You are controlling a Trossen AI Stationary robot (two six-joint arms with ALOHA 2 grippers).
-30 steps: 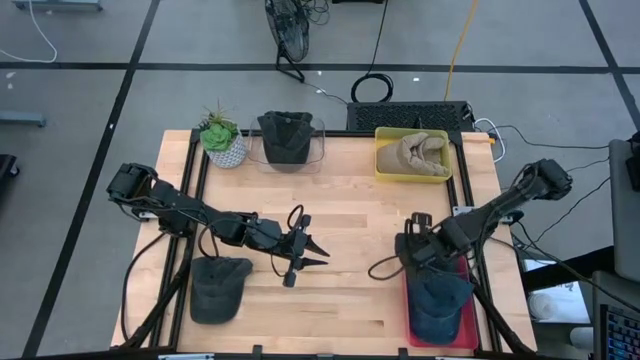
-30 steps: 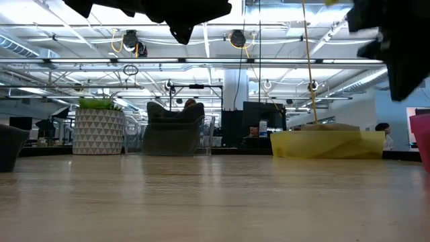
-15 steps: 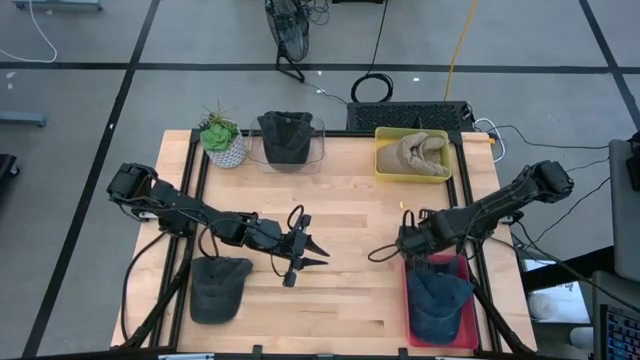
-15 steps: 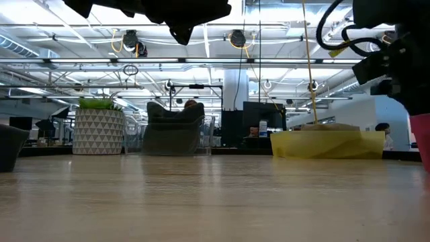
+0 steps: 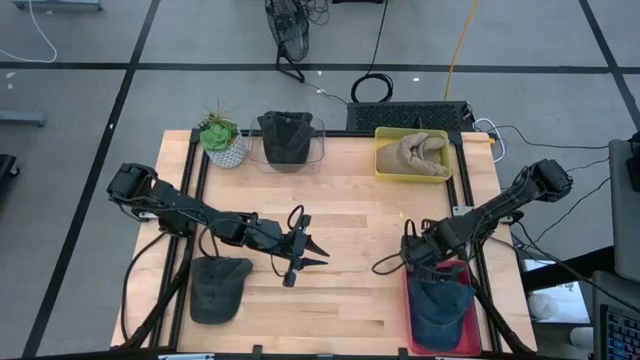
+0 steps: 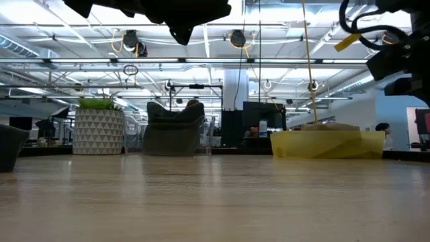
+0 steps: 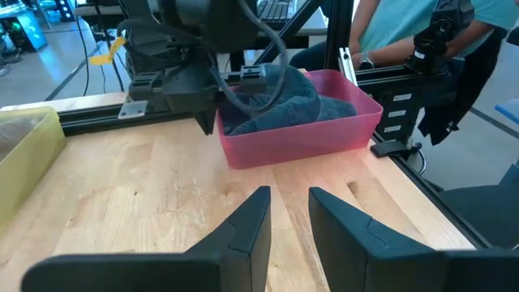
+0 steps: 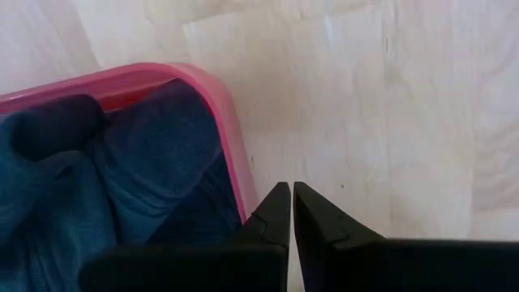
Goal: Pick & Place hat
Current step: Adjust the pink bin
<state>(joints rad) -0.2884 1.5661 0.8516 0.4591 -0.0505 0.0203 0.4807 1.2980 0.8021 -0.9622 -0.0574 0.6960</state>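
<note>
A blue hat (image 5: 440, 300) lies crumpled inside a pink bin (image 5: 408, 300) at the table's near right; it also shows in the left wrist view (image 7: 280, 101) and the right wrist view (image 8: 122, 178). My right gripper (image 8: 290, 191) is shut and points straight down just outside the bin's far left corner (image 5: 412, 258), above bare wood. My left gripper (image 5: 322, 255) hovers open over the table's middle, nothing between its fingers (image 7: 289, 199). A dark grey hat (image 5: 218, 288) lies flat on the table at the near left.
Along the far edge stand a potted plant (image 5: 222, 140), a clear bin (image 5: 318, 150) holding a dark hat (image 5: 287, 138), and a yellow bin (image 5: 383, 160) holding a tan hat (image 5: 415, 153). Bare wood lies between the two grippers. A person sits beyond the table's right side (image 7: 389, 32).
My right gripper has sunk beside the pink bin's far left corner, shifting slightly toward the table's near edge while its wrist rolled; it has stayed shut. The blue hat stays in the bin.
</note>
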